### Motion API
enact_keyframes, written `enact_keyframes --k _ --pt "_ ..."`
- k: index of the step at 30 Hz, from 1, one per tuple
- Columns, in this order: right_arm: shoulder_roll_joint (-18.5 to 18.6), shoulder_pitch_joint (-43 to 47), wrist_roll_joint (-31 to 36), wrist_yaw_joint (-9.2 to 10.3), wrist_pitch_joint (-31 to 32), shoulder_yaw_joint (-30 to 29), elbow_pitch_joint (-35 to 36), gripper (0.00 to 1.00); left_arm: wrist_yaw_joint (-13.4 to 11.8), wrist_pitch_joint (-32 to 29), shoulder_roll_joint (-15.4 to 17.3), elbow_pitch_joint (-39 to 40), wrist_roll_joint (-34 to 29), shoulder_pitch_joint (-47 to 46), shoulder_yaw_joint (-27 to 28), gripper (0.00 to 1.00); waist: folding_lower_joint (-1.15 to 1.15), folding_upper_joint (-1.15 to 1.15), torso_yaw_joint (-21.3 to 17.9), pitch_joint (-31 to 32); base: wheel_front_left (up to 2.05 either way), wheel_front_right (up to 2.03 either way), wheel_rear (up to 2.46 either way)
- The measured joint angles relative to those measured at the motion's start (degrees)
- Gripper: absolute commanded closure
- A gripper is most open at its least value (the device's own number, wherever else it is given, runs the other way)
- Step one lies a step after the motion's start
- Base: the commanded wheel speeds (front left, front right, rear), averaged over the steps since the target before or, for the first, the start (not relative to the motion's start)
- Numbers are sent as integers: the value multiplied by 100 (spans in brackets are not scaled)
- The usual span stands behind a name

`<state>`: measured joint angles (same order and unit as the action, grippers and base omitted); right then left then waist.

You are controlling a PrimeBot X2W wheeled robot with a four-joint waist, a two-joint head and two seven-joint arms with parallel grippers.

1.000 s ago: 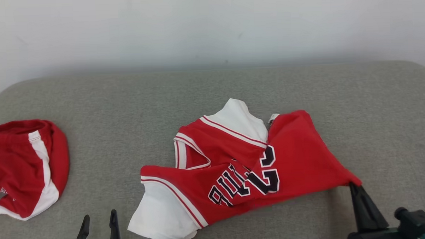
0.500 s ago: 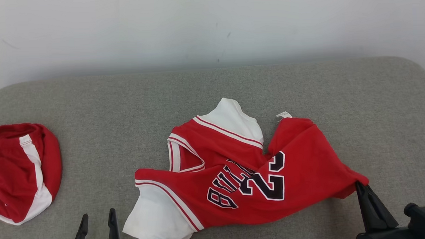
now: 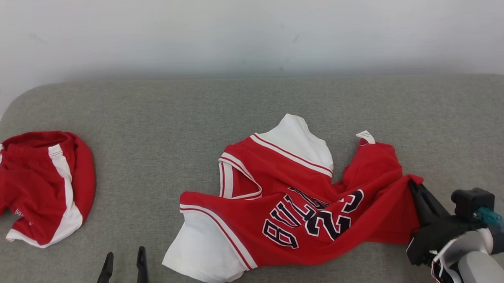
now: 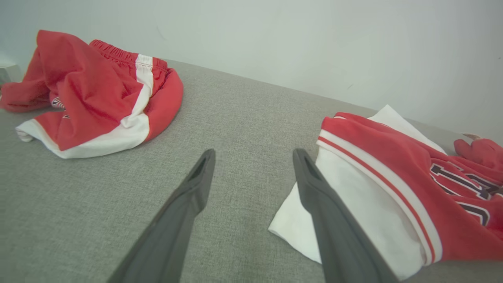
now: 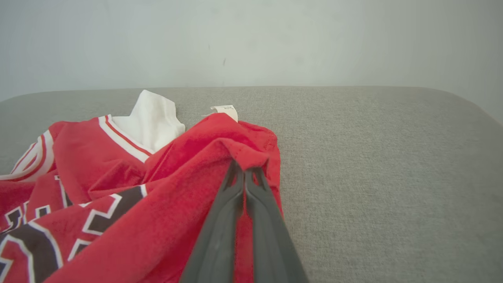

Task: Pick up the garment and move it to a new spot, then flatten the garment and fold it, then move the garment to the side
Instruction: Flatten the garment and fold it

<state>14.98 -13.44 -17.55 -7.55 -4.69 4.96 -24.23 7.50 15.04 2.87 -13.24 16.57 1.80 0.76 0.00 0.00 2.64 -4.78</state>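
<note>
Right gripper (image 3: 413, 182) pinching the red edge of the garment (image 3: 296, 198).
It is clamping fully closed on the fabric, the garment lying crumpled mid-surface (image 3: 184, 114); the left gripper (image 3: 125, 254) is hovering wide open, empty.

What I'm seeing: plain pale wall (image 3: 248, 28), a few small scuffs, behind a grey fabric-covered counter (image 3: 171, 111) with rounded corners. Soft, even light.
</note>
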Motion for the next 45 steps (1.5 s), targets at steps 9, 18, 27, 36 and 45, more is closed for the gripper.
enact_keyframes --k 9,18,27,36,45 --pt "-138 -1066 -9 0 -754 230 -2043 41 0 0 1 -26 1 31 -45 0 0 0 137 62 0 0 0" --pt "-203 -976 -265 0 -1031 167 -1974 0 0 0 1 -62 -41 181 -63 0 0 0 26 234 0 0 0" --pt "-264 535 -241 0 -1044 -426 -370 0 0 0 0 -54 -87 208 -71 0 0 0 -212 352 0 0 0" --pt "-600 1351 81 0 -1044 -715 77 0 0 0 2 -98 -98 288 -144 0 0 0 -283 283 0 0 0" --pt "-688 952 269 0 -1045 -592 -387 0 0 0 13 -571 -289 137 -497 0 0 0 -256 154 0 0 0"
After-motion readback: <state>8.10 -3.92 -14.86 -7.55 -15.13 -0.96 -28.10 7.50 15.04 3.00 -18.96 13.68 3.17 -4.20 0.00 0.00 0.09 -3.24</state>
